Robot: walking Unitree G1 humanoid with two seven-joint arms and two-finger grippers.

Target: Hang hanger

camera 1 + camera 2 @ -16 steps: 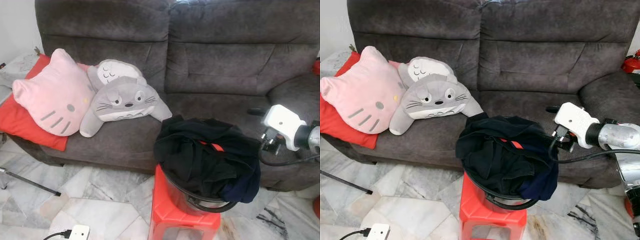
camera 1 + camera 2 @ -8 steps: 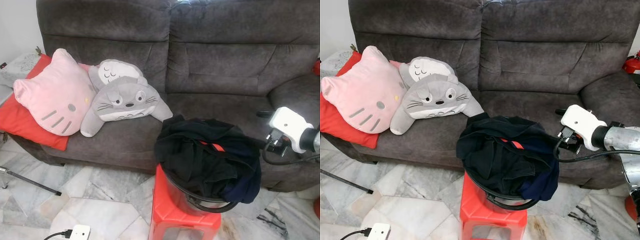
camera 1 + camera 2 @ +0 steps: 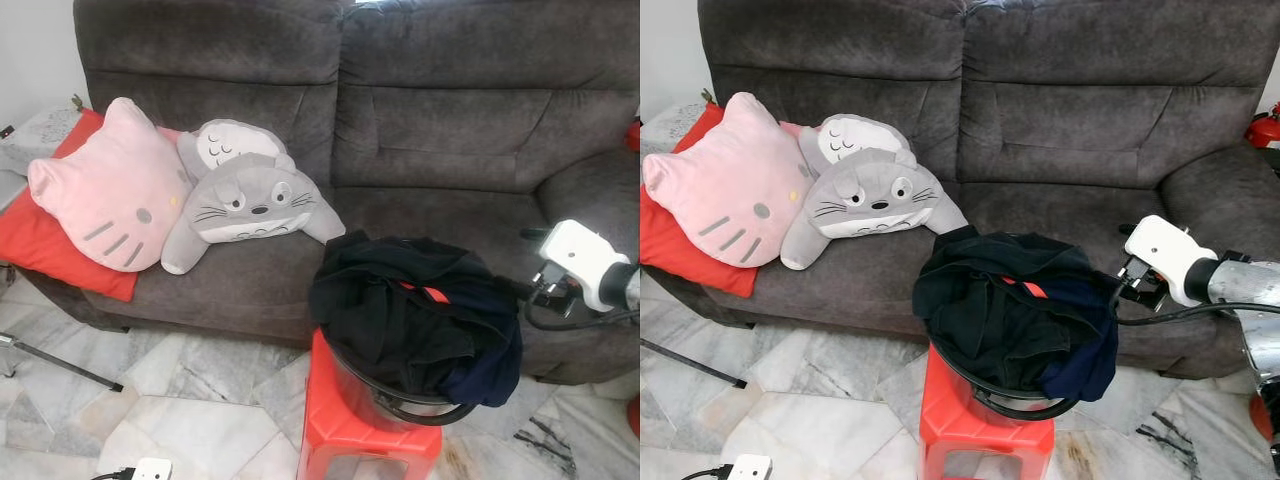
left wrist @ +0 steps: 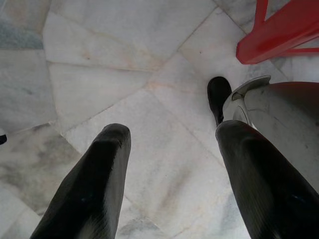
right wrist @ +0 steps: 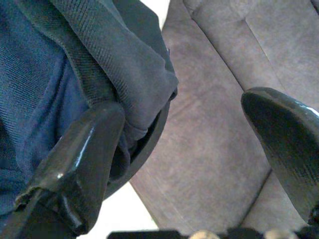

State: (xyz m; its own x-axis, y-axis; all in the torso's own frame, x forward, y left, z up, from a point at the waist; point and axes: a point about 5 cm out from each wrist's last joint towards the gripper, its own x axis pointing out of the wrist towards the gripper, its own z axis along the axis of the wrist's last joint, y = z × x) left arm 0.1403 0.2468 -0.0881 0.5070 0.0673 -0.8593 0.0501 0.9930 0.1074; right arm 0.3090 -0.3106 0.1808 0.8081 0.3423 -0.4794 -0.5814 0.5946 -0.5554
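Note:
A black round basket [image 3: 420,410] heaped with dark clothes [image 3: 400,310] stands on a red plastic stool [image 3: 350,430] in front of the grey sofa [image 3: 420,130]. A small red-orange piece [image 3: 432,293] shows among the clothes; I cannot tell what it is. My right gripper [image 5: 184,114] is open at the basket's right side, one finger [image 5: 84,154] against the dark cloth at the rim and the other over the sofa seat. Its white wrist [image 3: 578,252] hangs beside the basket. My left gripper [image 4: 174,134] hangs open above the marble floor.
A pink cat cushion [image 3: 105,190], a grey plush [image 3: 245,200] and a red cushion [image 3: 40,245] lie on the sofa's left seat. A thin rod [image 3: 60,365] stands on the floor at the left. The stool's leg [image 4: 279,35] is near my left gripper.
My right gripper has drifted slightly right and down beside the basket. The clothes and the cushions have stayed put.

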